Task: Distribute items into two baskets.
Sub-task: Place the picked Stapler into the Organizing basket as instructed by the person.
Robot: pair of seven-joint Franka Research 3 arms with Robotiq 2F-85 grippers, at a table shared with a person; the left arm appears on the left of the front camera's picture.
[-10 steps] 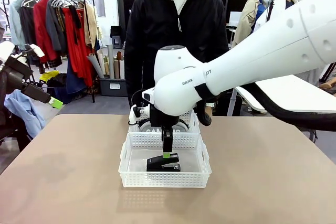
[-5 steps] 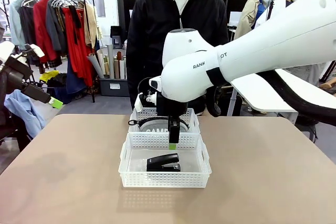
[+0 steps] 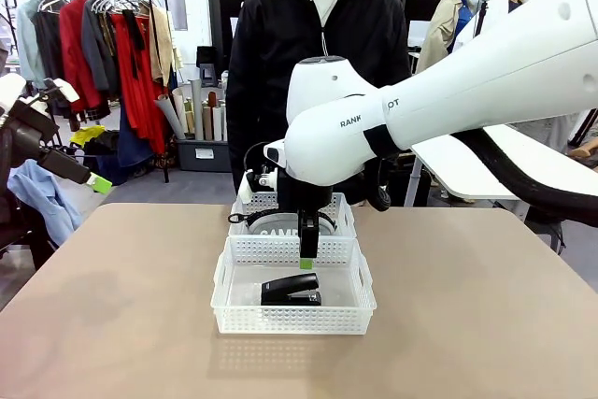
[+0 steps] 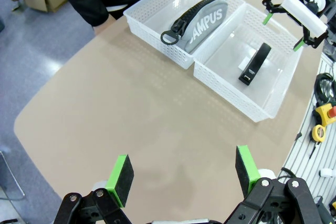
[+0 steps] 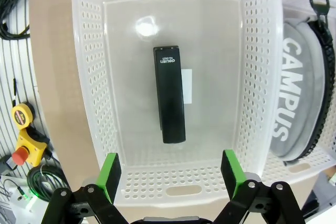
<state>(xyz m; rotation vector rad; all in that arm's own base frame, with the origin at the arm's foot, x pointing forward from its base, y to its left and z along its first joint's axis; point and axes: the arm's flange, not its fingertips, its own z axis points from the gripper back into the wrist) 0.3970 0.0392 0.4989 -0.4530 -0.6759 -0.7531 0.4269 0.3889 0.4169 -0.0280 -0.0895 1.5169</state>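
Two white lattice baskets stand end to end at mid-table. The black stapler point(image 3: 291, 290) lies flat in the near basket point(image 3: 227, 310). In the far basket point(image 3: 342, 221) rests the grey "CAMPUS" pouch point(image 3: 280, 230). My right gripper point(image 3: 306, 262) hangs open just above the near basket, holding nothing. Looking down from it, the stapler point(image 5: 169, 94) sits between and beyond the green pads point(image 5: 109, 174), with the pouch point(image 5: 296, 98) to the right. My left gripper point(image 3: 93, 182) is raised at the far left, open point(image 4: 181, 174), and looks over the pouch point(image 4: 202, 22) and stapler point(image 4: 254, 64).
A person in a black jacket point(image 3: 313, 63) stands right behind the far basket. Bare tan table point(image 3: 121, 306) spreads to both sides of the baskets. A tape measure and a red stop button point(image 5: 23, 135) with cables lie beyond the robot-side edge.
My right gripper has risen from the stapler inside the near basket to above its rim, jaws widening a little. The stapler stays lying in the basket. The left arm has not moved.
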